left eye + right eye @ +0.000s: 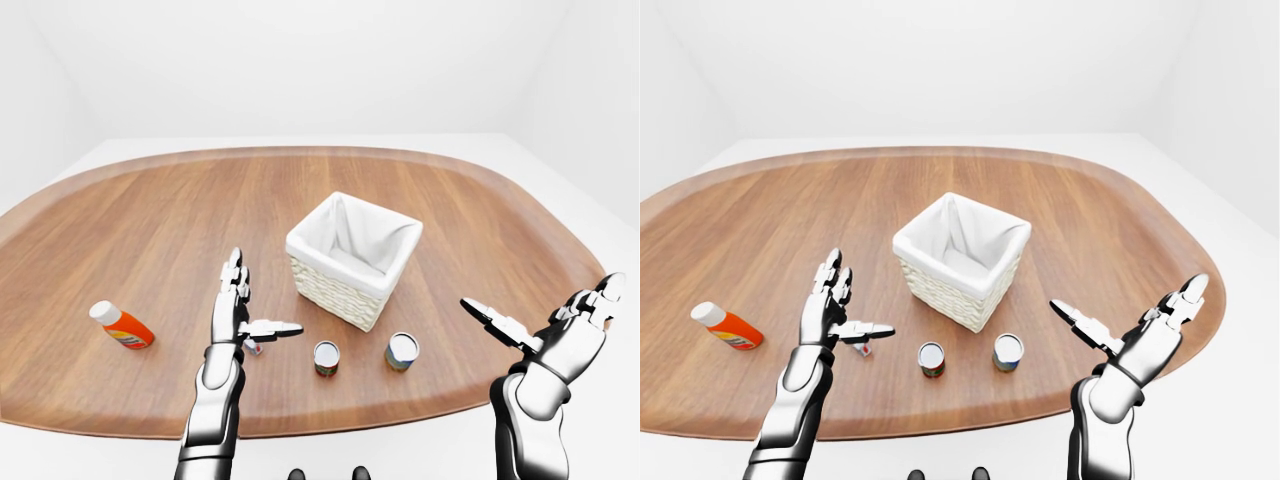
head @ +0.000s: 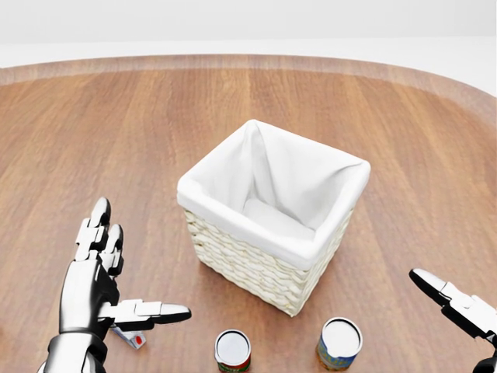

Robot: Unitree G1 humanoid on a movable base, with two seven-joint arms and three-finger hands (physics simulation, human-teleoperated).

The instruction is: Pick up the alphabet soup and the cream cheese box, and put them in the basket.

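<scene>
Both hands are hovering spread and empty: left hand [image 1: 232,318] is masking the cream cheese box [image 2: 129,336], risking a blind fumble, while right hand [image 1: 1140,340] is well clear of the alphabet soup [image 1: 327,357] standing near the basket [image 1: 352,258].

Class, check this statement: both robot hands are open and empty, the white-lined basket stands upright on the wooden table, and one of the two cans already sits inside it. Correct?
Not quite. Both cans stand on the table, outside the basket, as the left-eye view shows. The basket holds only its lining. The rest stands: left hand and right hand open, empty.
</scene>
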